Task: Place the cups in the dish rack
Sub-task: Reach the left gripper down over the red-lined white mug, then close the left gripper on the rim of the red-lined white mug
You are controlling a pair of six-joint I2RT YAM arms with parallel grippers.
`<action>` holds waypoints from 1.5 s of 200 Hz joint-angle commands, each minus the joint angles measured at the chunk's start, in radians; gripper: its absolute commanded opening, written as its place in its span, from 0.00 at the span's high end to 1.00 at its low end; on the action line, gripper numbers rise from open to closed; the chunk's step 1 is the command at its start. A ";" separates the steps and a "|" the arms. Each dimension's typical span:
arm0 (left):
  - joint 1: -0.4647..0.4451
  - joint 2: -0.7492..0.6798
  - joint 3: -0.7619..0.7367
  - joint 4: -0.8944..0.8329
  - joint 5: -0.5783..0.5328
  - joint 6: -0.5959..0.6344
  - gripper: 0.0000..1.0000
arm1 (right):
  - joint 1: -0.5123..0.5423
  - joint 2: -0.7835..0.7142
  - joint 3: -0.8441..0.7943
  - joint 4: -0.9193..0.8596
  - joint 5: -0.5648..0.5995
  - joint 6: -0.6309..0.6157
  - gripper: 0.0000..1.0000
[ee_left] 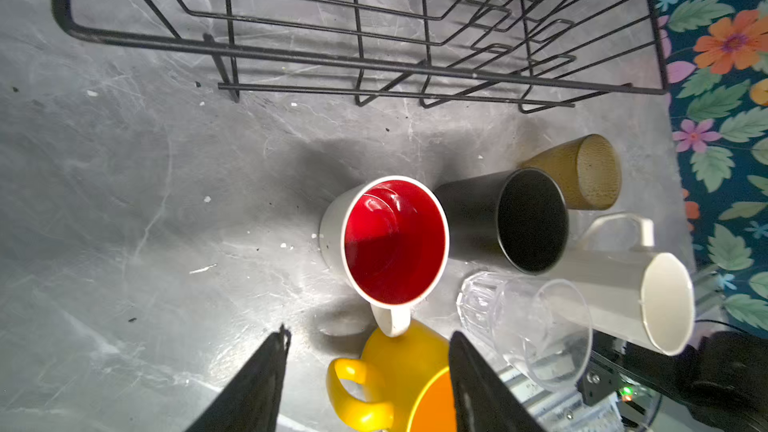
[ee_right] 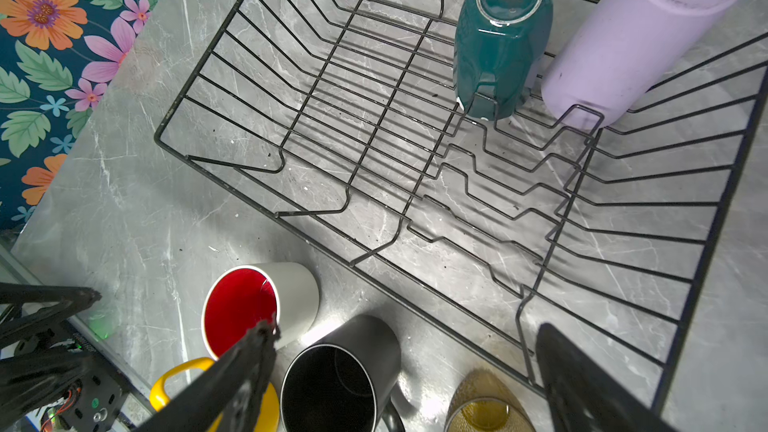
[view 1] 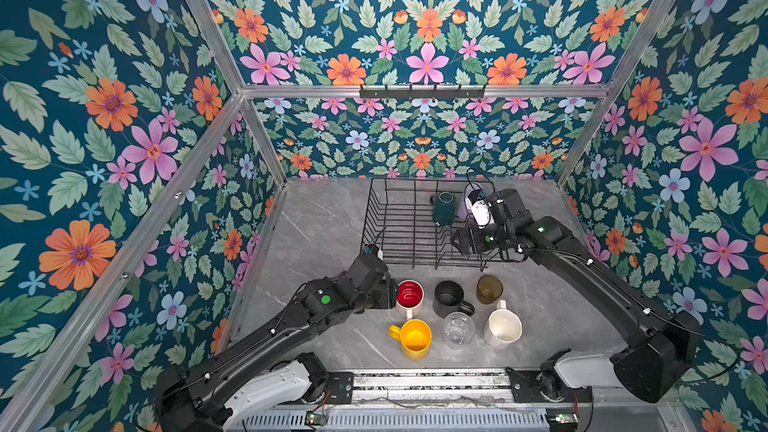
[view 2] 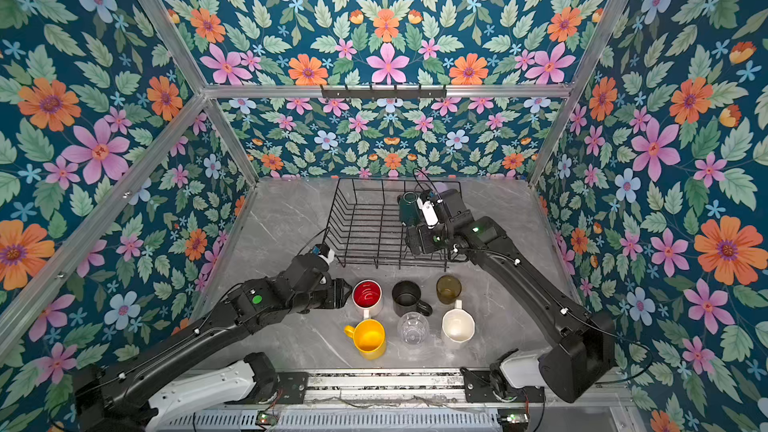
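- Closest to the camera, the left gripper (ee_left: pixel 368 332) is hanging just beside the white mug with red inside (ee_left: pixel 395 243). Its fingers are standing apart and are gripping nothing.
- The right gripper (ee_right: pixel 407 328) is hovering over the front edge of the dish rack (view 1: pixel 399 222). Its fingers are spread wide and it is carrying nothing.
- Six cups are standing open side up on the counter (view 1: pixel 324 218), in front of the dish rack.
- Next to the rack, the white mug with red inside, the black mug (view 1: pixel 449 299) and the olive-brown tumbler (view 1: pixel 489 289) are sitting in a row.
- Nearer the front, the yellow mug (view 1: pixel 413 338), the clear glass (view 1: pixel 458 328) and the cream mug (view 1: pixel 503 328) are sitting in a second row.
- The dark green mug (ee_right: pixel 500 47) and the lilac tumbler (ee_right: pixel 640 35) are resting upside down, side by side, in the far right part of the rack.
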 commanded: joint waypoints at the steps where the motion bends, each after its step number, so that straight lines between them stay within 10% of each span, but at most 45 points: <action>1: -0.016 0.045 0.022 -0.024 -0.058 0.006 0.37 | 0.001 -0.012 -0.004 0.011 0.007 0.003 0.03; 193: -0.027 0.414 0.096 0.026 -0.068 0.001 0.43 | 0.000 -0.078 -0.082 0.087 -0.020 0.008 0.01; 300: -0.027 0.465 0.065 0.066 -0.064 -0.021 0.65 | -0.001 -0.077 -0.094 0.094 -0.019 0.003 0.01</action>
